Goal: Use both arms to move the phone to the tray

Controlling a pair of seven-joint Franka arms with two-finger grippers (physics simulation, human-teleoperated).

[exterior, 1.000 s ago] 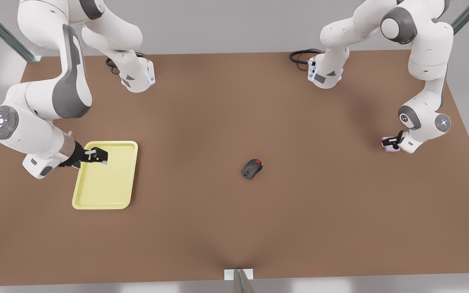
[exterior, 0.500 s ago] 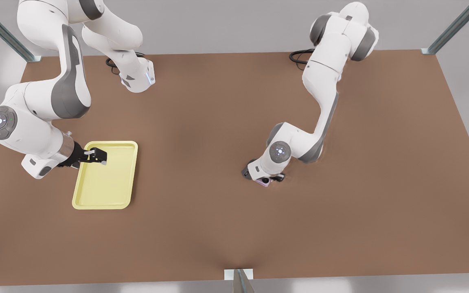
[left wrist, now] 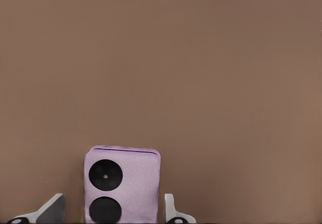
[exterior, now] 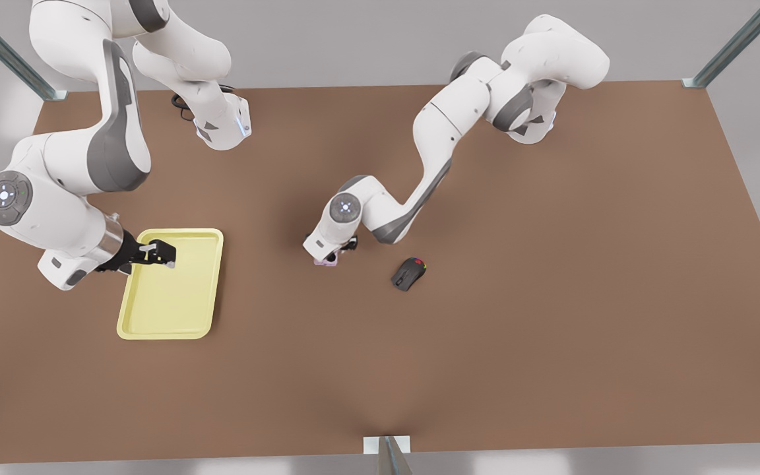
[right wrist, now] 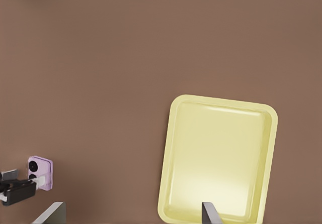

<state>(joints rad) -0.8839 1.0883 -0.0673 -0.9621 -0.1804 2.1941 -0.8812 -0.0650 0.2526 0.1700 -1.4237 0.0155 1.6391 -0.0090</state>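
Left gripper (exterior: 331,254) is clamping the phone (left wrist: 122,184), mouse (exterior: 409,273) at its 4 o'clock. Right gripper (exterior: 158,254), fingers spread, is hovering over the tray (exterior: 185,323), seemingly awaiting handover.

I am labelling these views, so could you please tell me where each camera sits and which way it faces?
Front view: high, looking down on the brown table, both white arms.
Left wrist view: on the left gripper, facing the flat lilac phone between its fingers.
Right wrist view: on the right gripper, above the pale yellow rectangular tray.
Shared: phone, tray.
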